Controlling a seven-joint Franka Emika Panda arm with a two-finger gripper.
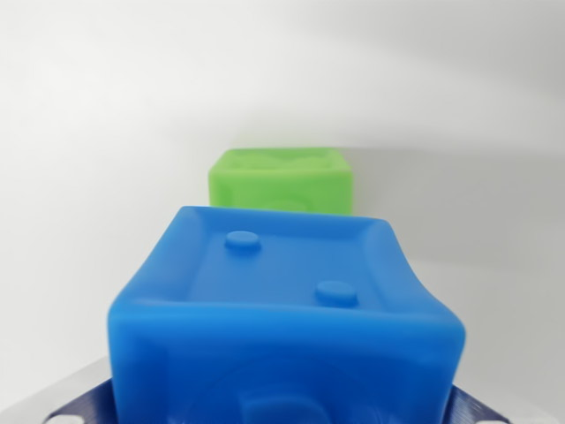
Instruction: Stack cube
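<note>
Gripper fingers (84,408) only peek in as dark blue bits at the bottom corners, so can't tell for sure whether they're clamping the blue cube (282,318) sitting right between them. Surface (88,132) is plain white, background washed out. Blue cube has two raised studs on top. Green cube (282,181) sits just behind, half hidden.
</note>
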